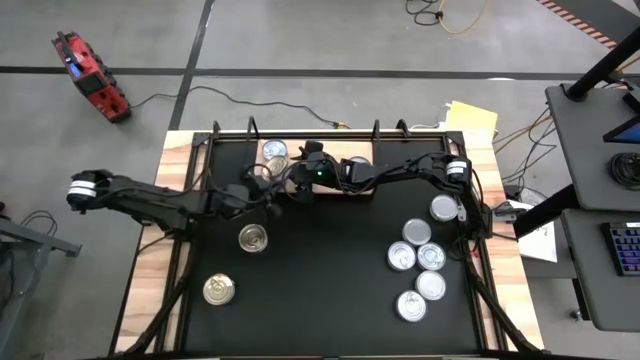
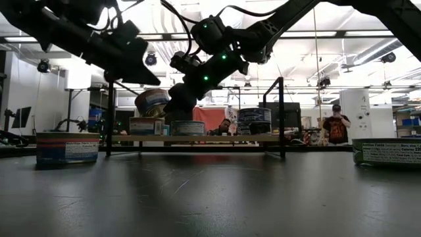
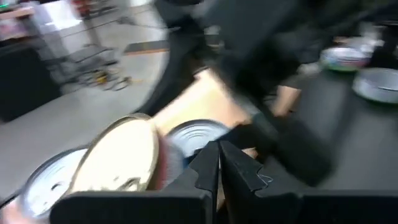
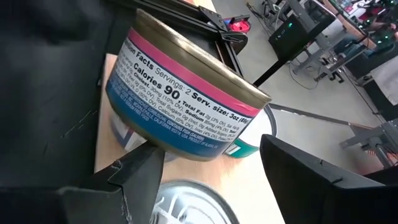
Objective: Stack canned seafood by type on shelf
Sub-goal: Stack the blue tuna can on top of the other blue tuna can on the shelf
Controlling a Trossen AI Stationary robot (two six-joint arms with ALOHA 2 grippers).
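Observation:
The shelf is a light-brown board at the table's far edge. Silver-topped cans stand on its left part, and another can stands farther right. A gold-topped can with a pink and blue label sits tilted above the left cans. My right gripper is open around it, reaching in from the table's right. My left gripper is shut just in front of the shelf's left cans, beside the tilted can. My right gripper has one finger against the tilted can's lower rim, coming down at a slant from the right. The other finger stands clear of the can's side. What the can rests on is hidden behind it. My left gripper is close to a silver-topped can; blur hides whether it touches.
Several silver-topped cans lie in a cluster on the black table's right half. Two gold-topped cans stand on its left half. Black upright posts frame the shelf. People stand in the room beyond the table.

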